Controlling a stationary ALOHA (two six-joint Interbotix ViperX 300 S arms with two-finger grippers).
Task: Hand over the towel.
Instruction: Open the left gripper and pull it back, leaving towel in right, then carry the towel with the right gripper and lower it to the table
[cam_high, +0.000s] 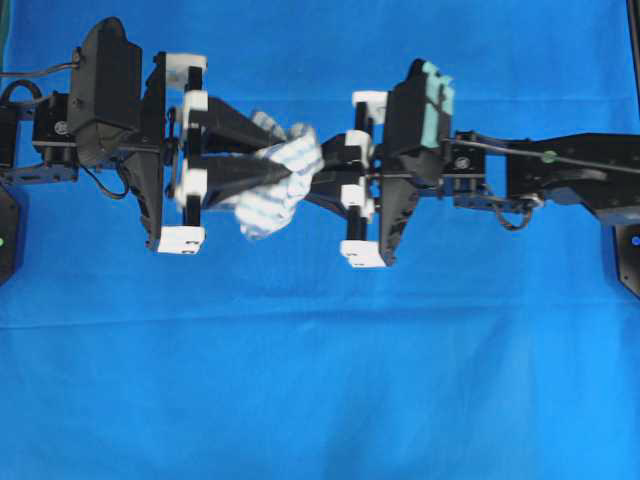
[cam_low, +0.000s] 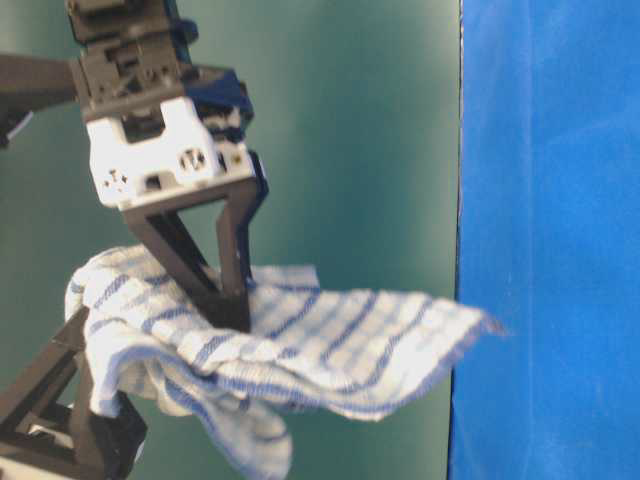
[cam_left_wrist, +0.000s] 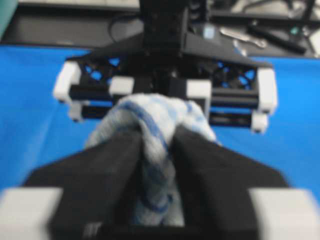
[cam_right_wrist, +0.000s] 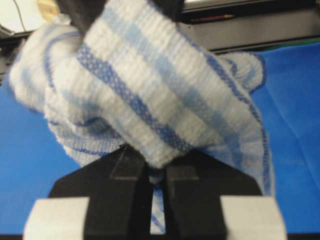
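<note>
The towel (cam_high: 272, 198), white with blue and grey checked stripes, hangs in the air between my two grippers over the middle of the blue cloth. My left gripper (cam_high: 286, 172) reaches in from the left, and its fingers are shut on one bunched end of the towel (cam_left_wrist: 150, 112). My right gripper (cam_high: 322, 178) reaches in from the right, and its jaws are pinched on the other end (cam_right_wrist: 150, 90). The tips of the two grippers nearly meet. In the table-level view the towel (cam_low: 340, 340) drapes loosely, with one pair of dark fingers (cam_low: 232, 300) clamped on it from above.
A large plain blue cloth (cam_high: 320, 380) covers the table under both arms. The arm bases stand at the far left (cam_high: 40, 140) and far right (cam_high: 600, 180). Cables and tools lie beyond the table's edge (cam_left_wrist: 260, 35).
</note>
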